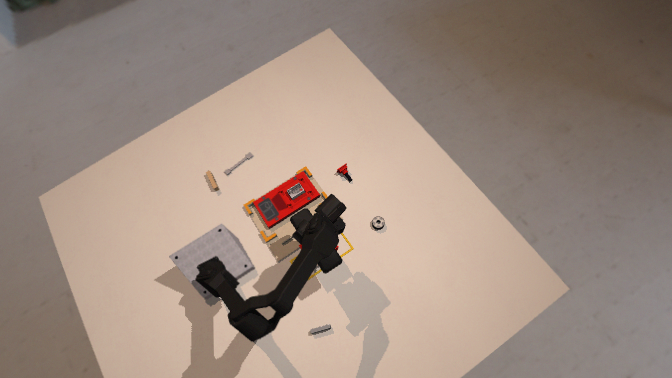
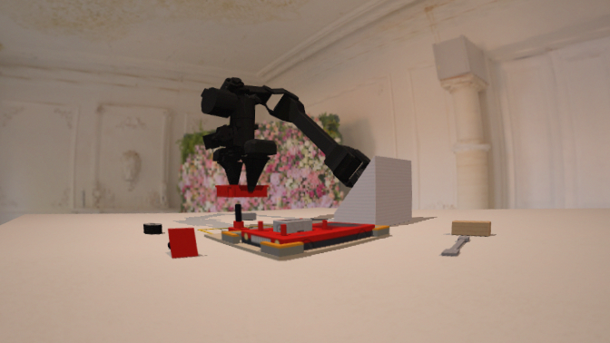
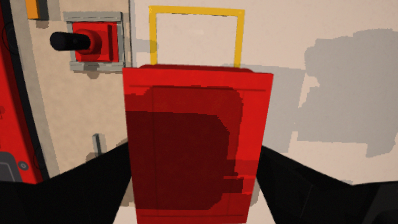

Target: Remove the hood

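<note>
My gripper [image 2: 242,187] [image 3: 194,149] is shut on the flat red hood [image 2: 227,191] [image 3: 190,150], one black finger at each long side. The hood is roughly level, well above the table, beside the car. The toy car [image 1: 281,201] [image 2: 345,228] [image 3: 15,125] has its silver engine block uncovered and sits between orange-topped corner brackets. The marked area, a yellow outline [image 1: 352,247] [image 3: 197,10], lies on the table; in the wrist view its far end shows beyond the hood and the hood hides the rest. In the top view the arm hides most of the hood and part of the outline.
An upright black peg [image 2: 238,212] [image 3: 62,41] on a red base stands in a grey holder between car and outline. A red wedge-shaped part [image 1: 343,170] [image 2: 182,242], a wheel [image 1: 378,223] [image 2: 152,228], a wooden block [image 1: 212,181], a grey bar [image 1: 239,164] and a grey piece [image 1: 320,330] lie around.
</note>
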`<state>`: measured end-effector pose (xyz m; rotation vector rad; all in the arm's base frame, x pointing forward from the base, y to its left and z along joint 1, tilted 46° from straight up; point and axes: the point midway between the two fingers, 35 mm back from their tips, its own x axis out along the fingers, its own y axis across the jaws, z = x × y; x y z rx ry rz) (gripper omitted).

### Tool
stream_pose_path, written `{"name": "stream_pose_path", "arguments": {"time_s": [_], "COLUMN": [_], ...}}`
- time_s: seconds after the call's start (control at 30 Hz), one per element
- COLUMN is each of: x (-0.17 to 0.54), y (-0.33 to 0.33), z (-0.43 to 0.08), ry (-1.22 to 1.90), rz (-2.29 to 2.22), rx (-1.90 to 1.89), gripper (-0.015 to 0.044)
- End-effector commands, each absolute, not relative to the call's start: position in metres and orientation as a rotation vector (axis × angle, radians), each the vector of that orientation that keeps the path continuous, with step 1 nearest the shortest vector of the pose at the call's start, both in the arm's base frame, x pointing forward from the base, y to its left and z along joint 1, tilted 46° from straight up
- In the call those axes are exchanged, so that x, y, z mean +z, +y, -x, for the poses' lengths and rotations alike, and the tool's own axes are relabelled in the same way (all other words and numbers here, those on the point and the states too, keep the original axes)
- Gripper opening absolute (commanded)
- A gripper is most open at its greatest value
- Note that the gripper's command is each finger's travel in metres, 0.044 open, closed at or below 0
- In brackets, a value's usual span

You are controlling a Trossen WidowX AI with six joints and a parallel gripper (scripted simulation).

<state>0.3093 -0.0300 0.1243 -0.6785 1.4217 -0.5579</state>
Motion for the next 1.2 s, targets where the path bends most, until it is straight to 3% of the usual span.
{"name": "stream_pose_path", "arguments": {"time_s": [0.0,1.17], "x": [0.123,0.104], "y": [-0.033,-0.053], "z": [-0.310,-0.312], "ry": [1.420,1.419], "rz": [0.682,0.683], "rx": [-0.558,-0.560], "gripper": [0.0000,0.0000]}}
